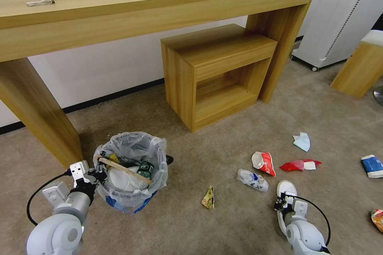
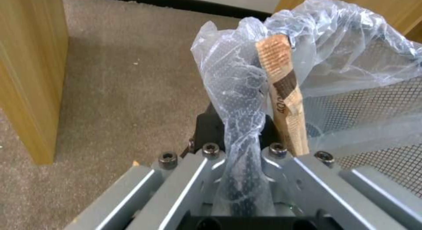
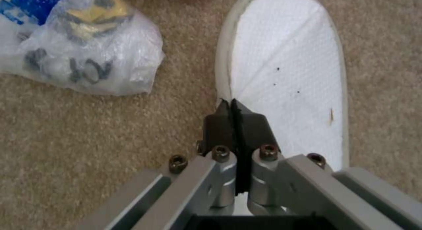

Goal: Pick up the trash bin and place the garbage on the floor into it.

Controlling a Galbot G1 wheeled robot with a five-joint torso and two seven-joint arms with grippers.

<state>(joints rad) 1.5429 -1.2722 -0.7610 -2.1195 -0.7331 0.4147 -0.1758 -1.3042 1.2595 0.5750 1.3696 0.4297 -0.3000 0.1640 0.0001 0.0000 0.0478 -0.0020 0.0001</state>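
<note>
White flat fabric slipper (image 3: pixel 286 71) lies on the carpet under the right pincer (image 3: pixel 233 108), jaws clamped on its rim, toe pointing away, well right of the black wire-mesh trash bin (image 1: pixel 131 167), whose plastic-lined rim the left pincer (image 2: pixel 237 124) clamps.

The bin (image 1: pixel 131 191) is black wire mesh under a crinkly, glossy clear plastic liner (image 2: pixel 237 101). A folded strip of printed brown paper leans inside. The slipper (image 3: pixel 286 78) is white, matt, textured cloth. The floor (image 1: pixel 223 231) is short-pile beige carpet. The gripper (image 3: pixel 235 116) has brushed grey metal links and matt black pads.
</note>
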